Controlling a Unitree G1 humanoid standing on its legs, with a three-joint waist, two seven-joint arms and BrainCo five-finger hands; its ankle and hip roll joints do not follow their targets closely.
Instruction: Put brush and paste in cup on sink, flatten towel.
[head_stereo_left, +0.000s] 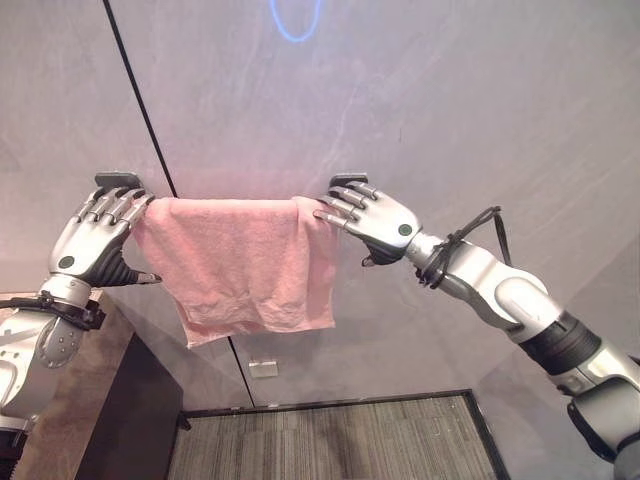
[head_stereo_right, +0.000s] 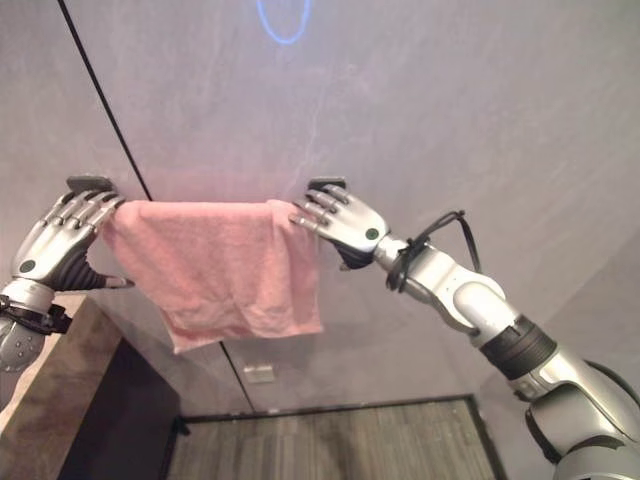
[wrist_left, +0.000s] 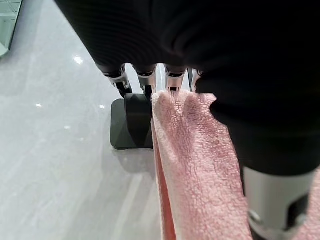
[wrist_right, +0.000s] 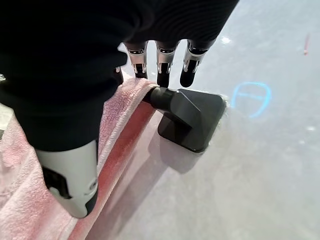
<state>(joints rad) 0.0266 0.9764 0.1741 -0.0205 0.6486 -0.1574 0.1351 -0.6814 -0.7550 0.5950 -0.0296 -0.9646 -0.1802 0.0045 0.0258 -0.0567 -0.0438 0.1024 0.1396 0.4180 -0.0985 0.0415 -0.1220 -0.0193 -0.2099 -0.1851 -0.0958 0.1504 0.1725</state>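
A pink towel (head_stereo_left: 245, 260) hangs folded over a black bar on the grey wall, its lower edge slanting. The bar's brackets (head_stereo_left: 118, 180) (wrist_right: 192, 117) show at both ends. My left hand (head_stereo_left: 85, 245) is at the towel's left end, open, straight fingers (wrist_left: 145, 82) lying along the top of the towel (wrist_left: 195, 165) by the bracket (wrist_left: 130, 125). My right hand (head_stereo_left: 385, 225) is at the right end, open too, with its fingers (wrist_right: 162, 65) resting on the towel (wrist_right: 127, 107) where it meets the bar. Both thumbs sit below the bar.
A wood-topped dark cabinet (head_stereo_left: 80, 400) stands at the lower left under my left arm. A small white wall socket (head_stereo_left: 263, 369) sits below the towel, above grey carpet (head_stereo_left: 330, 445). A blue ring of light (head_stereo_left: 295, 20) shows high on the wall.
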